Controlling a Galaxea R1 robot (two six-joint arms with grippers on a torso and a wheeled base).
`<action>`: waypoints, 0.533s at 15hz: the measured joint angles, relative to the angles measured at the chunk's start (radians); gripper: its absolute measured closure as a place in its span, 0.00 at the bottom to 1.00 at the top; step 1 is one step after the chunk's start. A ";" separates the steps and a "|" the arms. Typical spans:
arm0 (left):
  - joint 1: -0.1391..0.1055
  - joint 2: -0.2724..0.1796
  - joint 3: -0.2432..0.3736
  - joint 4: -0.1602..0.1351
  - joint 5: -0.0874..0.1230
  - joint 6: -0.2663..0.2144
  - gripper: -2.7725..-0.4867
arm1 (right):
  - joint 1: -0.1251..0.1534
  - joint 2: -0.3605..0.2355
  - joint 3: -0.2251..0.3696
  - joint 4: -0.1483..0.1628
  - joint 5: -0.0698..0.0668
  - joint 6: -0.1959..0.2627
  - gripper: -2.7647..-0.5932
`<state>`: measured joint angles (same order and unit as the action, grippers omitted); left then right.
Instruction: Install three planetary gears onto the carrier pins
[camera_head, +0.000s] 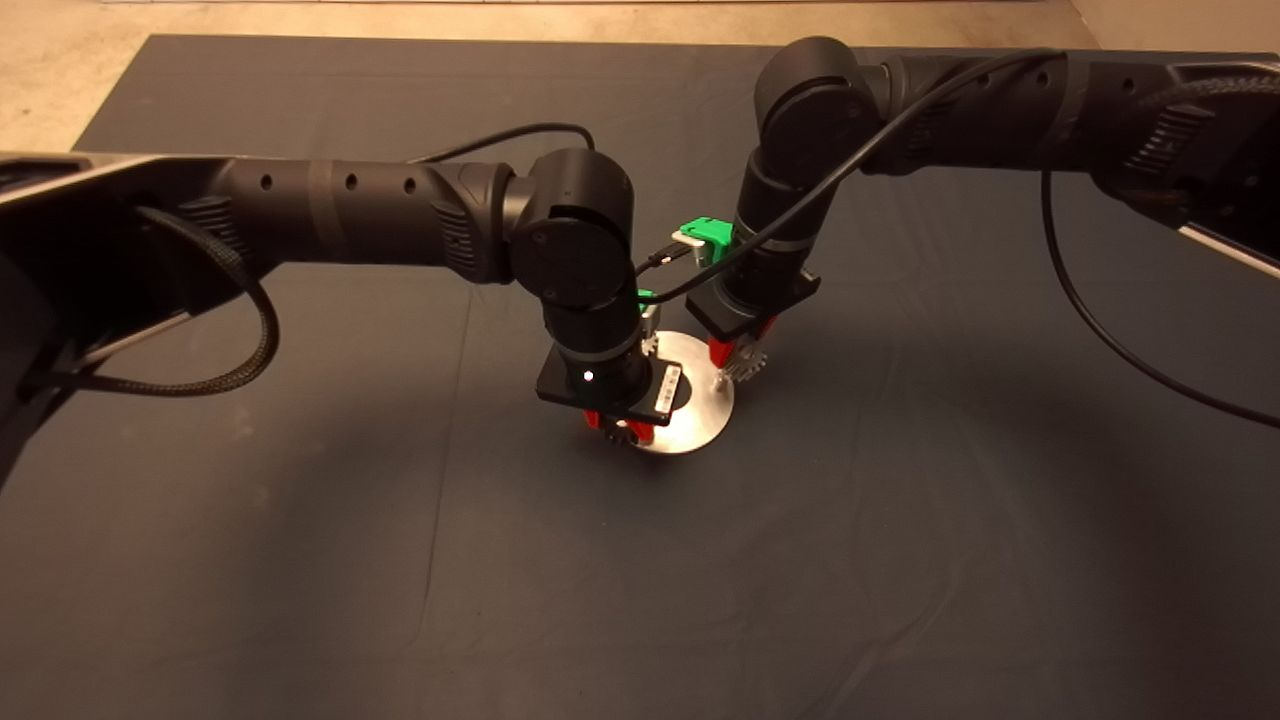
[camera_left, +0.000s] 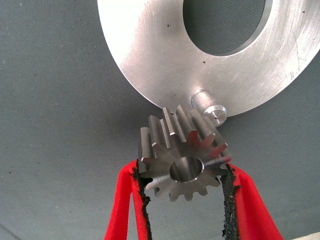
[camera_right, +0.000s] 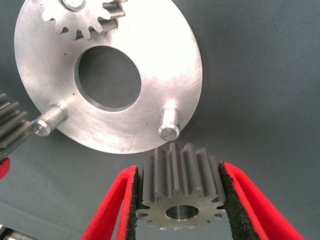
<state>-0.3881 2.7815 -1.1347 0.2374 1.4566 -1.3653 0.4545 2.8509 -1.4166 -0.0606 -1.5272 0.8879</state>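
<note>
Near the middle of the dark mat (camera_head: 300, 520) on the worktop: flat silver carrier disc (camera_head: 700, 415) with large round centre hole (camera_right: 107, 77) and three upright carrier pins. Left end effector (camera_head: 620, 432), reaching in from the worktop's left edge, poised over the disc's near rim, red fingers (camera_left: 122, 210) pinching a planetary gear (camera_left: 184, 157) by its toothed flanks; gear tilted, centre bore open, teeth close beside a bare pin (camera_left: 210, 105) standing at the disc's rim, not seated on it. Right end effector (camera_head: 738, 362), reaching in from the worktop's right edge, poised at the disc's right rim, red fingers (camera_right: 250, 200) pinching a second planetary gear (camera_right: 181, 192) between black pads; gear held just off the disc's edge, close to another bare pin (camera_right: 170, 125), bore not over the stud. Third planetary gear (camera_right: 80, 17) already lying flat on the disc on the far side of the centre hole, seated over its pin. Remaining bare pin (camera_right: 47, 121) in the right wrist view standing at the disc's rim, with teeth of the left end effector's gear and a red fingertip visible just beyond it. Black cables (camera_head: 1090, 300) trailing from both arms above the mat.
</note>
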 joint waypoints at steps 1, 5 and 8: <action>0.000 0.000 0.000 0.000 -0.001 0.000 0.97 | 0.000 0.000 0.000 0.000 0.000 0.000 0.81; 0.000 0.000 -0.003 0.000 -0.002 0.000 0.97 | 0.000 -0.001 0.000 0.000 0.000 0.000 0.81; 0.000 0.000 -0.017 0.000 -0.005 0.001 0.97 | 0.000 -0.011 0.000 0.000 0.000 0.000 0.81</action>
<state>-0.3883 2.7815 -1.1517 0.2370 1.4519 -1.3638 0.4545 2.8395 -1.4168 -0.0604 -1.5268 0.8874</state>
